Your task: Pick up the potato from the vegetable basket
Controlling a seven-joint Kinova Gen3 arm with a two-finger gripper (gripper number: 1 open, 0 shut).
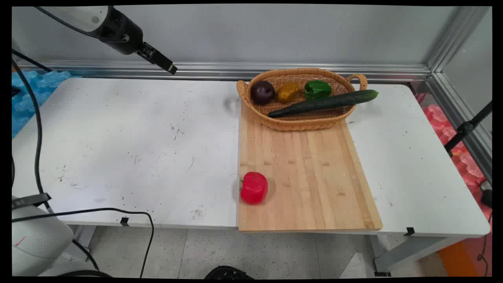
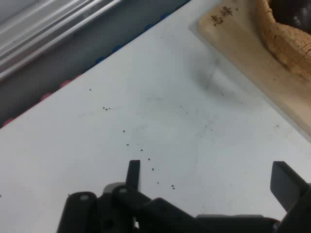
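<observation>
Table's [image 1: 137, 149] left half lies bare; basket [image 1: 298, 122] and board [image 1: 314, 184] crowd right.

One basket [image 1: 300, 120], one board [image 1: 310, 188], five vegetables.

Hand view: basket [image 2: 286, 36] cut off by top-right corner, dark contents unreadable; cutting board [image 2: 252, 53] cropped at right edge. Main view: cucumber [image 1: 326, 103] hides part of basket's far-right rim; yellow item [image 1: 288, 91] too small to identify.

A red pepper [image 1: 254, 188] lies on the cutting board [image 1: 310, 184] below the basket [image 1: 300, 118].
</observation>
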